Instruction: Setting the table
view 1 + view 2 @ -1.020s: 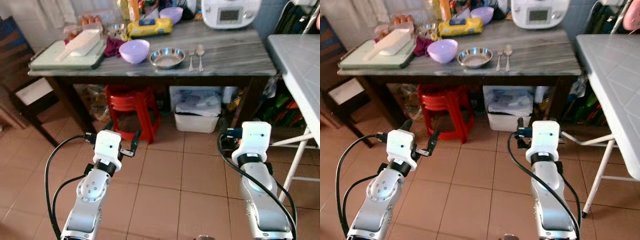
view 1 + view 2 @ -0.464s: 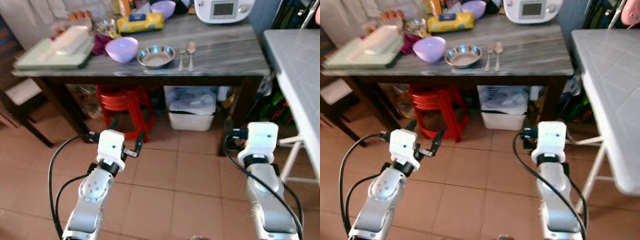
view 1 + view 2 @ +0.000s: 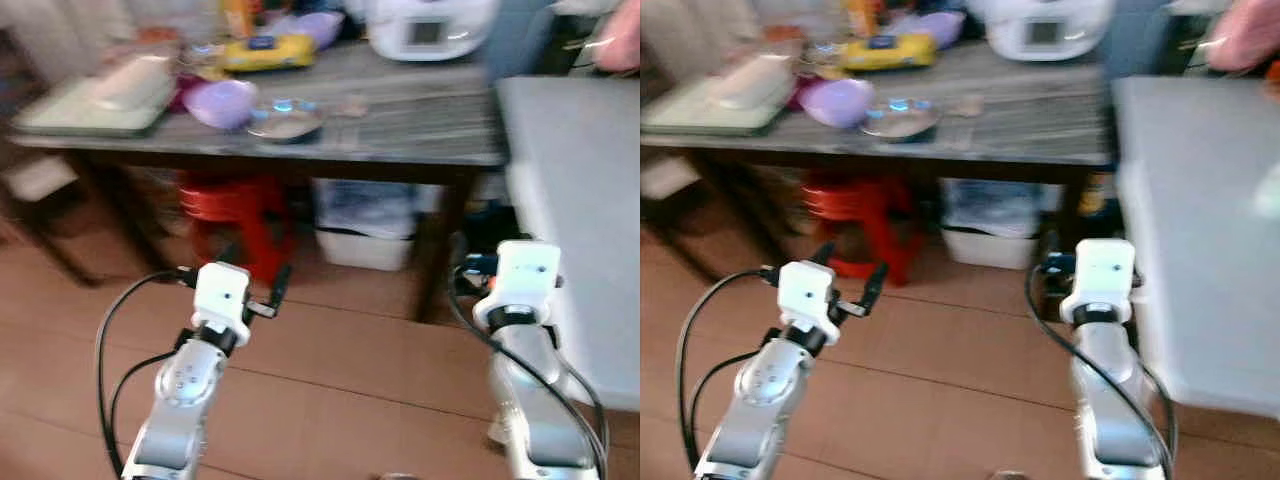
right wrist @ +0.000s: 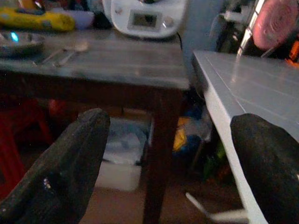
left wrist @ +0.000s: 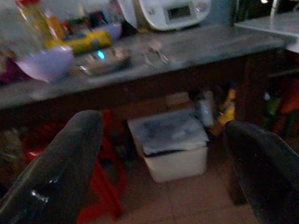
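Steel bowl (image 3: 284, 118): sits on the far wooden table (image 3: 420, 135), near its front edge and left of centre; whether anything lies in it cannot be made out through the blur.
Lilac bowl (image 3: 221, 102): just left of the steel bowl on the same table; its inside is not visible from here.
Spoons (image 4: 60, 52): two pieces of cutlery lie side by side just right of the steel bowl; in the head views they smear into a pale patch.
Second lilac bowl (image 3: 318, 27): farther back, behind a yellow packet (image 3: 262, 52); its contents are hidden.
White appliance (image 3: 430, 27): at the table's far edge, its top cut off by the frame.
Green tray (image 3: 85, 105): at the table's left end, carrying a white oblong dish (image 3: 130, 80); details are blurred.
White storage bin (image 3: 370, 225): under the table, lidded, beside a red plastic stool (image 3: 235, 215).
Grey folding table (image 3: 575, 190): on the right, cut off by the frame edge.
Left gripper (image 3: 235, 283): held low over the tiled floor (image 3: 350, 340), well short of the table, fingers spread apart, holding nothing.
Right gripper (image 4: 173, 163): low, near the grey folding table's edge, fingers wide apart and bare.
Pink object (image 3: 622, 48): a pinkish blur at the far right, too smeared to read.
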Motion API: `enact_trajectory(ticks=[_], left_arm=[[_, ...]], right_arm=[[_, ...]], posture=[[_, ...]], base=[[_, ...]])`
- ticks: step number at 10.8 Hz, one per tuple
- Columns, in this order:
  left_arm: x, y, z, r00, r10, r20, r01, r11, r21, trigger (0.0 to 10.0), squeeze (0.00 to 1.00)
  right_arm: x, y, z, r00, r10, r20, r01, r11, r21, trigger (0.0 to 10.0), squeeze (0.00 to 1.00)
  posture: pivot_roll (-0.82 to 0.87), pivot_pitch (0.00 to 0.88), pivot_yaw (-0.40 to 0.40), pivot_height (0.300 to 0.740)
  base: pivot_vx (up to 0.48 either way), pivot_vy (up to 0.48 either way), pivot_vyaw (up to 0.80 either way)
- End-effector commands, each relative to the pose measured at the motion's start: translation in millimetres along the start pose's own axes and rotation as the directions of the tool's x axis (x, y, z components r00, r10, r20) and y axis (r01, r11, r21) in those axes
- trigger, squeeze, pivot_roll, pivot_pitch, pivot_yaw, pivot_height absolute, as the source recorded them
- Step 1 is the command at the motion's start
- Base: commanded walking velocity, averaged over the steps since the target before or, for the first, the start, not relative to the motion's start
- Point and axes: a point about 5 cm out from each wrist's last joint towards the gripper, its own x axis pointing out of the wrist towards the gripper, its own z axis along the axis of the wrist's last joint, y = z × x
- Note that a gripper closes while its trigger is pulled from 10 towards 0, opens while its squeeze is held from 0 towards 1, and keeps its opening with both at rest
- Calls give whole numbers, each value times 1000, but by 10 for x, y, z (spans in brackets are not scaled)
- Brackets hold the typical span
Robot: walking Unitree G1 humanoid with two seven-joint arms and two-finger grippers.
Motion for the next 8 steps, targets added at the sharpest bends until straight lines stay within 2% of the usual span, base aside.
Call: enact_trajectory(ticks=[1,3,8], left_arm=[[12,37,32,1000,0,11,0,1000,7,10000,0],[25,16,34,1000,-5,14,5,1000,1,10000,0],[61,-45,68,999,1,32,0,1000,-20,10000,0]], right_arm=[[3,12,25,1000,9,9,-9,1000,7,10000,0],[8,13,39,1000,13,14,-13,1000,10,10000,0],[36,67,64,999,26,27,-26,1000,7,10000,0]], posture=[[-164,108,113,740],[-165,103,108,740],[-163,102,104,740]], base=[[0,-375,-613],[0,-369,-553],[0,-363,0]])
